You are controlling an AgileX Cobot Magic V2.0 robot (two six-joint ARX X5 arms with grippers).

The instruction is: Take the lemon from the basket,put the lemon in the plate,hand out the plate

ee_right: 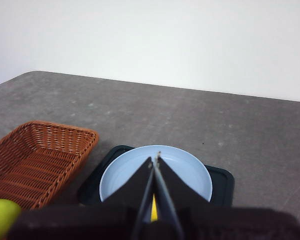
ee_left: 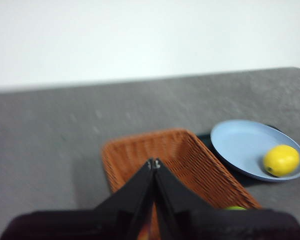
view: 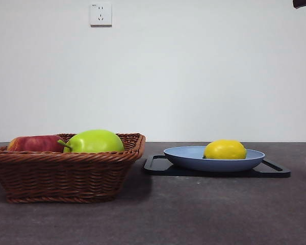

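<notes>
The lemon [view: 225, 149] is seen lying in the light blue plate [view: 183, 157], which rests on a flat black tray [view: 275, 170] on the grey worktop [view: 194, 214], just beside the brown wicker basket [view: 66, 173] in which a green apple [view: 94, 141] and a red apple [view: 35, 143] are held. The left claw [ee_left: 154, 163] is held above the basket with its jaws pressed together and nothing gripped. The right claw [ee_right: 154, 159] is held above the plate, likewise closed on nothing, with a sliver of the lemon visible below its jaws.
</notes>
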